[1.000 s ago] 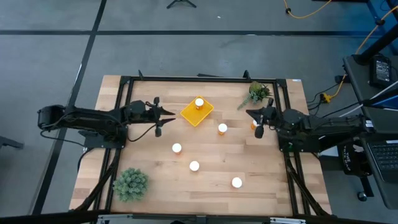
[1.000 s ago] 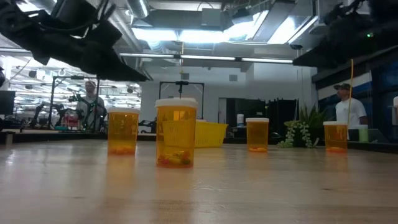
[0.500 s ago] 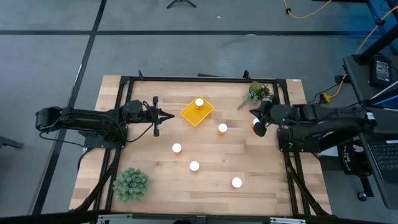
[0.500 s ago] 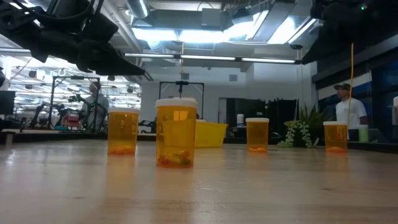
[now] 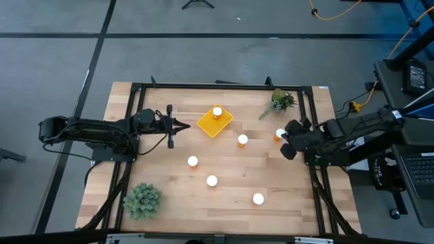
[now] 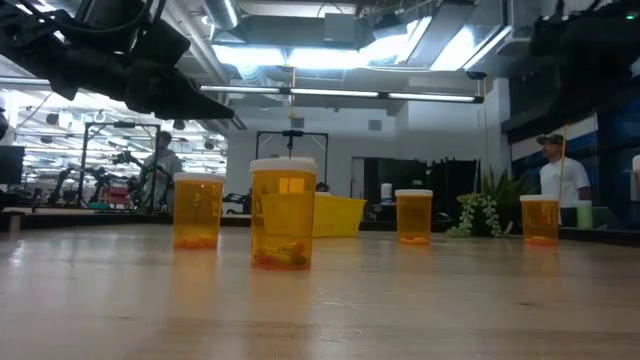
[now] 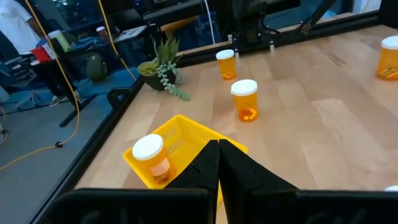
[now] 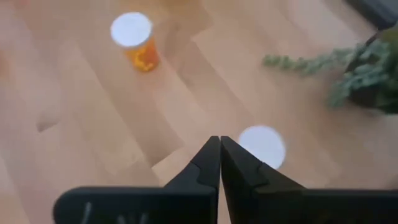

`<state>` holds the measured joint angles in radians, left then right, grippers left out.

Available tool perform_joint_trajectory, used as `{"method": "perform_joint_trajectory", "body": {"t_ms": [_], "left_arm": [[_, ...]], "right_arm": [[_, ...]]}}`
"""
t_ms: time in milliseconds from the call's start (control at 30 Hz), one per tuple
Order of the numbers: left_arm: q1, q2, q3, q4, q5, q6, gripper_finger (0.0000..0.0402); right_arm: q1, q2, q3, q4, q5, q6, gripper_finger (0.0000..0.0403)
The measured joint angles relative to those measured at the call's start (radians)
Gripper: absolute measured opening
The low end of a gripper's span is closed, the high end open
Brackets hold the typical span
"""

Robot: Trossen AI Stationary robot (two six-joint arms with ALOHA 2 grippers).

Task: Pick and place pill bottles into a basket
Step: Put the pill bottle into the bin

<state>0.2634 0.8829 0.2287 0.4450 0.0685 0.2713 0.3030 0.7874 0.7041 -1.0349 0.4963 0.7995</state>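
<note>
The yellow basket (image 5: 215,122) stands at the table's far middle with one pill bottle (image 5: 217,112) upright in it. Several more orange, white-capped bottles stand on the wood: one (image 5: 243,139) right of the basket, one (image 5: 279,133) at the right, others (image 5: 192,161) (image 5: 211,180) (image 5: 258,198) nearer. My left gripper (image 5: 188,125) hovers shut and empty just left of the basket (image 7: 180,152). My right gripper (image 5: 285,141) is shut, slanting down over the right-hand bottle, whose cap (image 8: 262,146) shows just past the fingertips (image 8: 219,146).
A small green plant (image 5: 281,102) stands at the far right corner and a round bushy one (image 5: 142,200) at the near left. A black frame (image 5: 224,86) runs around the tabletop. Bare wood lies between the scattered bottles. People stand in the room behind.
My left gripper has shut on nothing, staying beside the basket. My right gripper has swung a little toward the near edge and tipped from level to slanting down over the right-hand bottle, staying shut. No bottle has moved.
</note>
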Motion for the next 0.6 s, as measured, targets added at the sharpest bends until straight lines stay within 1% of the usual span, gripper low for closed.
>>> {"method": "perform_joint_trajectory", "body": {"t_ms": [133,267,433,600], "left_arm": [[0.0,0.0,0.0,0.0,0.0,-0.022,0.0002],[0.0,0.0,0.0,0.0,0.0,-0.025,0.0007],[0.0,0.0,0.0,0.0,0.0,-0.06,0.001],[0.0,0.0,0.0,0.0,0.0,-0.067,0.0005]], "right_arm": [[0.096,-0.035,-0.024,-0.022,0.019,0.119,0.0016],[0.164,-0.036,-0.028,-0.042,0.061,0.218,0.0016],[0.201,-0.003,-0.028,-0.058,0.048,0.255,0.0016],[0.207,0.015,-0.028,-0.084,0.045,0.257,0.0016]]}}
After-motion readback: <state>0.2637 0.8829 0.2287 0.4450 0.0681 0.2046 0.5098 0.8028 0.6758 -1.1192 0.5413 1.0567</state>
